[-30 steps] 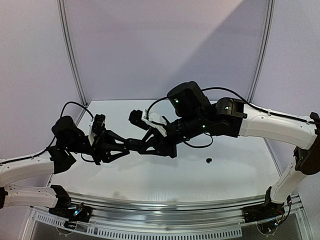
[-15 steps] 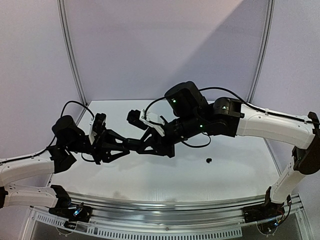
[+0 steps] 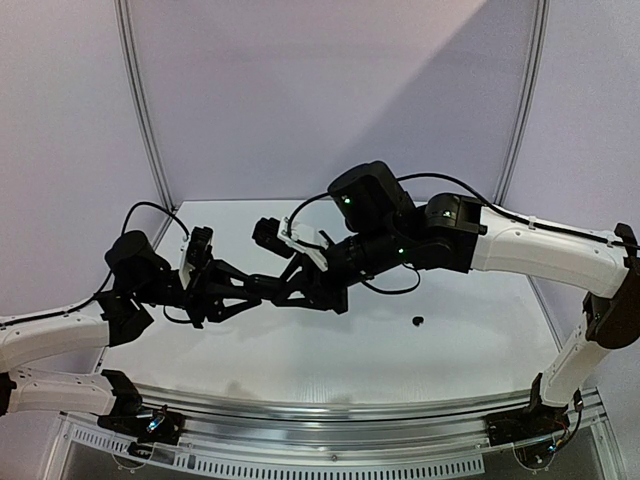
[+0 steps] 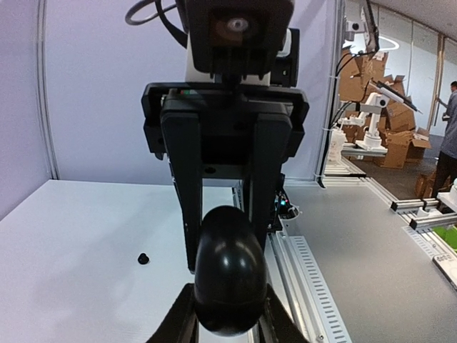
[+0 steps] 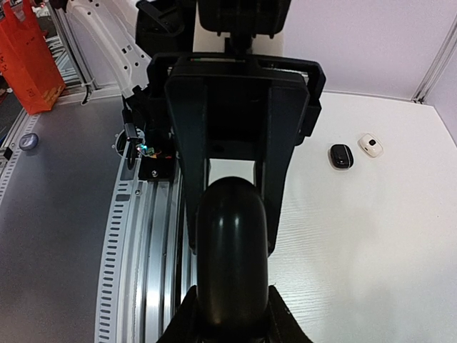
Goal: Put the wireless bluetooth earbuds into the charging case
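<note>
Top external view has the two arms reaching inward and meeting in mid-air above the white table (image 3: 330,365). The left gripper (image 3: 258,288) and the right gripper (image 3: 282,290) stand nose to nose, too dark and tangled from up here to make out what sits between them.

The wrist cameras settle it. From the left wrist I see a smooth black charging case (image 4: 228,268), pebble-shaped. Its near end is pinched between that arm's own fingers (image 4: 178,318), and its far end runs up between the long black fingers of the opposite gripper. The right wrist gives the mirror of this. So both sets of jaws look closed on the case, one at each end, and it hangs clear of the table.

One of the wireless bluetooth earbuds (image 3: 417,321), a tiny black speck, lies alone on the table to the right of the meeting point, well apart from both grippers. The right wrist also picks up a small black oval piece (image 5: 341,156) and a whitish oval piece (image 5: 370,144) side by side on the table. I cannot tell whether these are spare cases.

As for progress, I'd say very little is done. The case shows no open lid and no earbud in it. It looks as though opening it, fetching an earbud and seating it all remain.
</note>
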`<state>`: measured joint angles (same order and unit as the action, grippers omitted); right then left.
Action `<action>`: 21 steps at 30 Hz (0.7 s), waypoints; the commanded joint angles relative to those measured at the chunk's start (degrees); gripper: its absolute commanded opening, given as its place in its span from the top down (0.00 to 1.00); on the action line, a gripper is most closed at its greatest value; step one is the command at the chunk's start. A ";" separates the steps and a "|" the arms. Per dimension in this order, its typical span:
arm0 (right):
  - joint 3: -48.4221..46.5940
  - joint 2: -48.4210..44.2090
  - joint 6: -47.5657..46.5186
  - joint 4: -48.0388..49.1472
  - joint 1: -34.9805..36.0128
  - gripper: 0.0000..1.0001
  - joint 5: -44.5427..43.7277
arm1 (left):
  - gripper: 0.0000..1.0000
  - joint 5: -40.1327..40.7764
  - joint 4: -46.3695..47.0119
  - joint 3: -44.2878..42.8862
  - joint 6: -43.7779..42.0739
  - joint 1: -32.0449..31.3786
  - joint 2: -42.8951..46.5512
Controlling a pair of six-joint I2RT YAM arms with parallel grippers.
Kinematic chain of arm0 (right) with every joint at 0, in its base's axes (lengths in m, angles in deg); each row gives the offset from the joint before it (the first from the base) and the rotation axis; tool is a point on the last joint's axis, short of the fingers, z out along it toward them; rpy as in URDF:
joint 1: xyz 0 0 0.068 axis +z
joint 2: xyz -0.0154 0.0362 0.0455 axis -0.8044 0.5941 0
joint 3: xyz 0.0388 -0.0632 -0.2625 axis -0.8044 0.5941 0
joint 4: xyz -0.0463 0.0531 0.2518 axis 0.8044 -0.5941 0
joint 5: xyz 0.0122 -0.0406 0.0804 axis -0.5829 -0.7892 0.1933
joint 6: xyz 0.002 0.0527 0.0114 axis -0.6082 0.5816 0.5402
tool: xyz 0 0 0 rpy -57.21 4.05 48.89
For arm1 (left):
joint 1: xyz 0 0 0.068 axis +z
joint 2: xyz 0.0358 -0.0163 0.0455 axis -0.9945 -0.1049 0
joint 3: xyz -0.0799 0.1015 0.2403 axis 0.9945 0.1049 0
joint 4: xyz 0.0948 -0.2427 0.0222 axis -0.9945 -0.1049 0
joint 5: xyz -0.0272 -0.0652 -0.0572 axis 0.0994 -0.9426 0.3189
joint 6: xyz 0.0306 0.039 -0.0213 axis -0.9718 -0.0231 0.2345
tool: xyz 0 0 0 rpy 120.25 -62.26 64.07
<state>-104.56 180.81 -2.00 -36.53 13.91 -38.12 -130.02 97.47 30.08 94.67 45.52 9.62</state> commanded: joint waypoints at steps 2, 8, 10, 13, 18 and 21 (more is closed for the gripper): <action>-1.88 0.75 -0.77 -0.12 -0.02 1.00 -0.42 | 0.93 -1.03 -1.12 -0.41 -0.06 -0.30 -0.35; -1.74 0.64 1.02 0.55 -0.03 0.60 -3.40 | 1.00 -0.97 -0.40 0.01 -2.58 -0.30 0.11; -1.53 0.51 1.27 1.10 0.00 0.46 -4.21 | 1.00 -1.08 -0.31 0.04 -4.95 -0.30 0.20; -1.61 0.57 1.74 1.65 -0.01 0.42 -5.30 | 1.00 -2.01 -1.46 -0.10 -10.46 -0.30 0.50; -1.81 0.62 2.13 1.90 -0.13 0.42 -7.36 | 1.00 -4.11 -5.25 -0.81 -19.30 -0.51 0.76; -2.30 0.61 2.37 2.05 -0.29 0.42 -7.81 | 1.00 -4.08 -8.86 -1.45 -25.34 -0.94 1.14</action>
<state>-104.58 180.84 -0.77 -36.18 14.00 -42.79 -130.92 94.89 29.88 79.65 45.46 9.77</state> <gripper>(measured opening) 0.578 0.257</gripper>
